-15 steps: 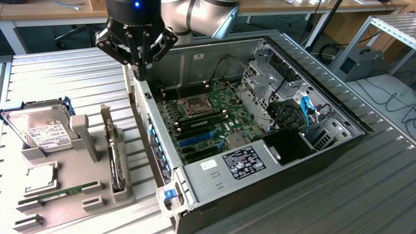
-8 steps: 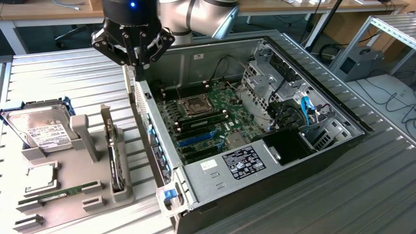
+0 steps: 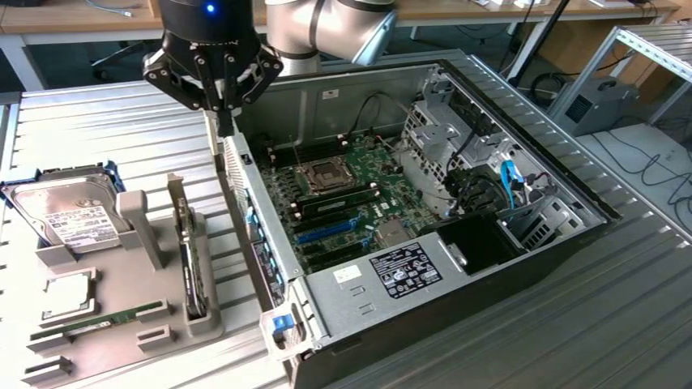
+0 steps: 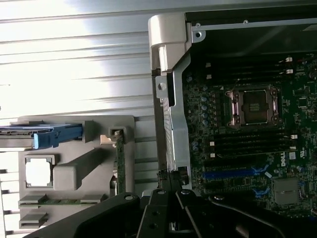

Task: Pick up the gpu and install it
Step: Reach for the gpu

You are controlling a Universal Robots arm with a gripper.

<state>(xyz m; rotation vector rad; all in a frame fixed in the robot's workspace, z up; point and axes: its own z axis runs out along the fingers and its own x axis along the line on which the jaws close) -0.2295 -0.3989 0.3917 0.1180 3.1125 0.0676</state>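
The gpu [image 3: 193, 271] stands on edge in a slot of the gray holder [image 3: 119, 279], just beside the open computer case [image 3: 487, 300] on the tabletop [image 3: 108, 130]. The end effector [image 3: 224, 121] hangs above the case's rear wall, fully closed and gripping nothing.

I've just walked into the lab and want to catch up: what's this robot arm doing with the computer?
The arm's gripper hangs shut, with nothing in it, above the rear wall of the open computer case. The gpu stands on edge in the gray holder beside the case, not yet picked up. A hard drive sits in the same holder.
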